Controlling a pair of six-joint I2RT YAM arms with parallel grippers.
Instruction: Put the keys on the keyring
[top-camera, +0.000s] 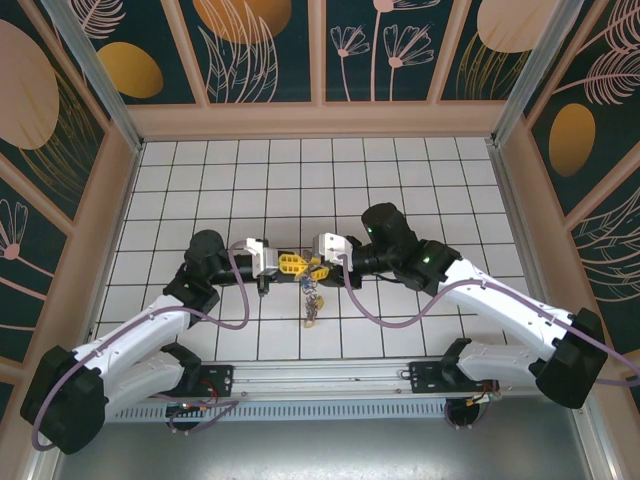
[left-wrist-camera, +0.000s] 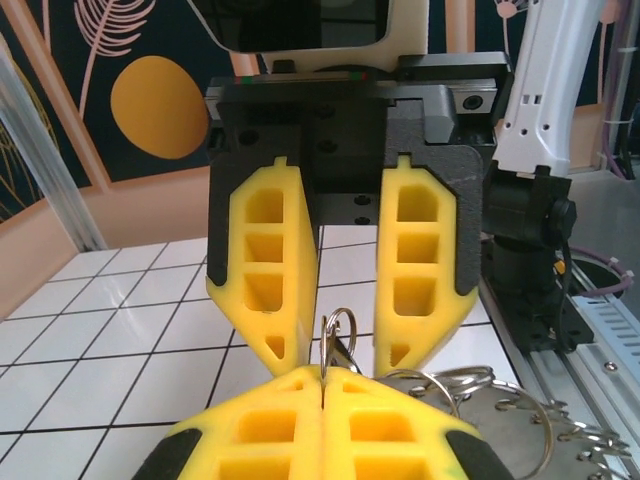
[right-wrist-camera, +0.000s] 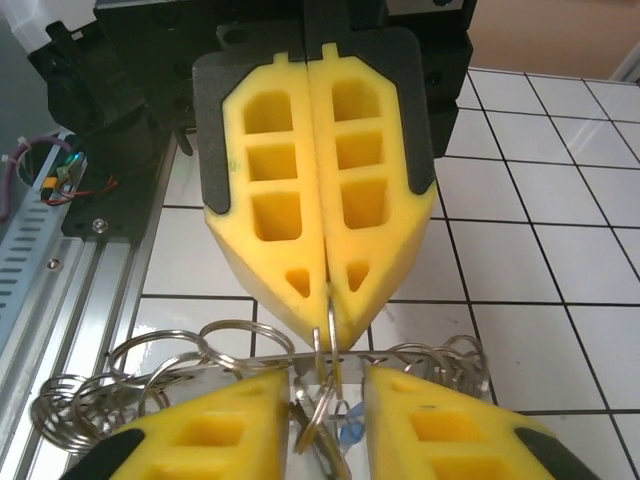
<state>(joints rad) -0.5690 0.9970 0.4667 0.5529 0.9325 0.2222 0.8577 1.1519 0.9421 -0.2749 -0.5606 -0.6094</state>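
**Claws.** The left claw (right-wrist-camera: 328, 330) is closed fully, with a thin wire ring pinched edge-on at its tips. This ring is taken to be the keyring (left-wrist-camera: 338, 328). It is held upright in the air above the table (top-camera: 200, 190), between the two claws. The right claw (left-wrist-camera: 340, 355) is seen with jaws apart, one pad to each side of the keyring, and nothing is seen gripped.

**Keys.** The keys (top-camera: 312, 298) are seen as a small coloured bunch hanging under the meeting point. Whether its lowest part rests on the table cannot be told.

**Risks (judged).**
- Only a narrow edge of wire is pinched. If the keyring is pushed sideways by the right claw, it may be twisted or pulled out of the left claw, and the bunch would be dropped.
- Spare rings (right-wrist-camera: 160, 375) are crowded just beside the keyring. A wrong loop may be caught when the right claw is closed.
- The claws are almost touching, so pad may be driven onto pad by a slight misalignment.

**Views compared.**
- Top: both arms and the hanging bunch are shown, but the keyring is too small to be made out.
- Left wrist: the gap of the right claw is shown head-on, with the keyring standing before it.
- Right wrist: the shut seam of the left claw is shown. A blue piece (right-wrist-camera: 350, 432), perhaps a key head, is also seen low between the right claw's pads.
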